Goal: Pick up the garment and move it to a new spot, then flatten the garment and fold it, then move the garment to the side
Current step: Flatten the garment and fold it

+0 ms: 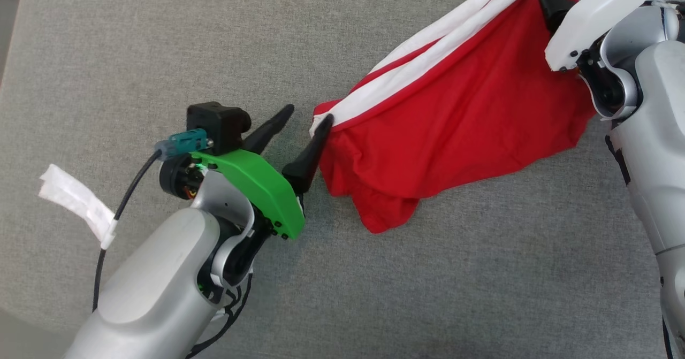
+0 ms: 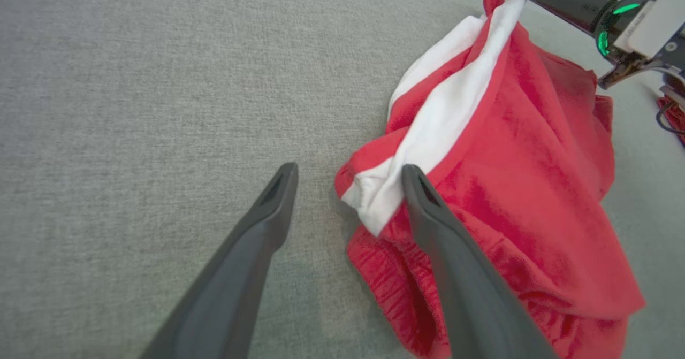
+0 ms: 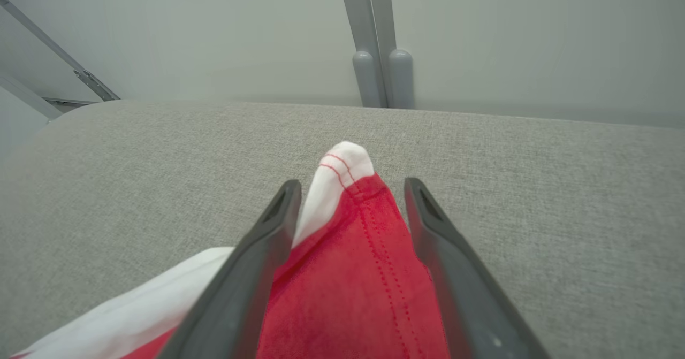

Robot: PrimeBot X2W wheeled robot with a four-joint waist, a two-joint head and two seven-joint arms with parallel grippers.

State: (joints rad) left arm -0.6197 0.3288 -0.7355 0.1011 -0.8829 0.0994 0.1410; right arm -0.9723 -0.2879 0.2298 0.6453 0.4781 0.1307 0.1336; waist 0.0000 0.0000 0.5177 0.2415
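Currently, one garment [image 1: 455,118] is present: red cloth with white bands, two of which can be counted in the head view. It lies crumpled on the grey fabric-covered surface [image 1: 134,54]. It stretches diagonally from the centre of the head view toward the upper right corner, between the two grippers.

On the left gripper [image 1: 309,113], the two dark fingers are spread wide apart and clamp nothing. The finger on the garment side touches the garment's near, white-banded corner. The other finger stands over bare surface, clear of the cloth.

On the right gripper [image 3: 352,184], the two dark fingers are likewise spread wide. The garment's far corner, red with a white tip and red stitching, sits in the gap between them. The cloth lies against the finger on the left of the right wrist view. Contact with the other finger cannot be determined. The jaws are not closed on the cloth.

Fittings, counted:
- one green cover [image 1: 257,180] and one black camera module [image 1: 217,123] on the left wrist
- one white cover [image 1: 599,11] on the right wrist
- one black cable [image 1: 128,193] carrying one white tape tab [image 1: 75,198]
- two grey posts [image 3: 374,54], side by side beyond the far edge of the surface
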